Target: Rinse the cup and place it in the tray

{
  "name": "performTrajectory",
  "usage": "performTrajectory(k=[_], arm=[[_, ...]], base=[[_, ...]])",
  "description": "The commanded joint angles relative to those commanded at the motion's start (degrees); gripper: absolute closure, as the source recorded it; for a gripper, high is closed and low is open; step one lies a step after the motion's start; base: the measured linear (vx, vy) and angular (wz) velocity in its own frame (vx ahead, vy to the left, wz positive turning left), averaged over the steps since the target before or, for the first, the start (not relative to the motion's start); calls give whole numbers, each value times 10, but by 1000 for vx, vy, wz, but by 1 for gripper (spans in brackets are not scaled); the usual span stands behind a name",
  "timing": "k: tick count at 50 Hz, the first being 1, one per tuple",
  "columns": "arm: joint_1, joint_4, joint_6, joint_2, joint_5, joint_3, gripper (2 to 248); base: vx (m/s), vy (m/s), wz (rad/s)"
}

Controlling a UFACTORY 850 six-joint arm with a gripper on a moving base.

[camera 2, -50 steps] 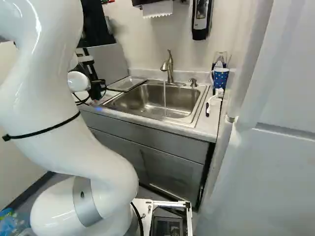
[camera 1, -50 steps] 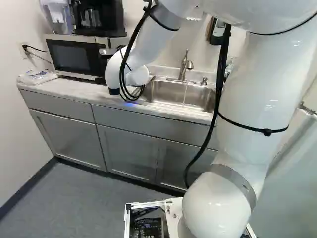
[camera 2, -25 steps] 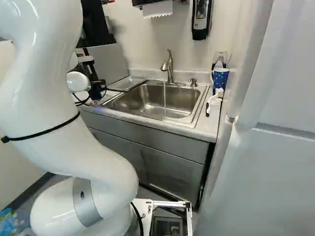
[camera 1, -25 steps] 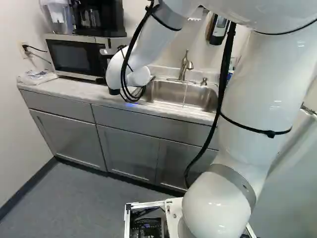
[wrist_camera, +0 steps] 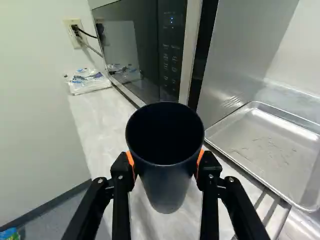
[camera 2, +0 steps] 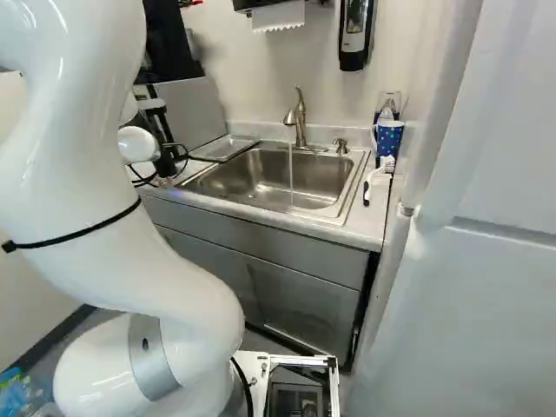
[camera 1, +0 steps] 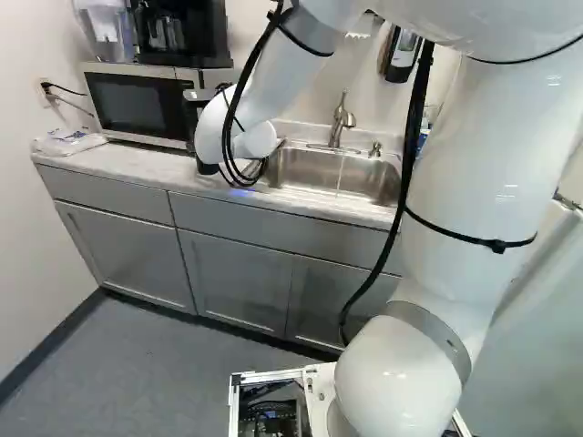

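"Fingers [camera 1: 193, 116] and dark cup [wrist_camera: 165, 185] have turned a little together with the wrist since half a second ago, while the base is the same as before. You agree?"

"Yes, I see this also. And how is the cup placed, with respect to the sink [camera 2: 252, 178]?"

"It is beside the sink, on the side of the microwave [camera 1: 137, 102], above the desk [camera 1: 114, 162]. Whether its bottom touches the desk, I cannot tell. Its open mouth faces back to the wrist camera."

"Are the fingers holding it well?"

"They are closed around it – one orange pad touches the cup from each side, near below the rim."

"And the tray [wrist_camera: 262, 145]?"

"The metal tray lies just beside the sink, on the same side as the microwave. The cup is not in it; it is held apart from it."

"What else is near the sink?"

"Behind it stands the tap [camera 2: 300, 117], and thin water [camera 2: 291, 165] runs down into the sink. At the side away from the microwave, there is a blue dotted cup [camera 2: 389, 139] – with a white brush [camera 2: 380, 174] lying on the desk before it."
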Motion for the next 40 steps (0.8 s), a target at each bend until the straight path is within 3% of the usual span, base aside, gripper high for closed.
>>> performTrajectory(k=[16, 40], arm=[[-3, 0, 0, 17, 0, 0, 125], [-35, 0, 0, 72, -11, 27, 125]], base=[[0, 0, 0], [0, 0, 0]])
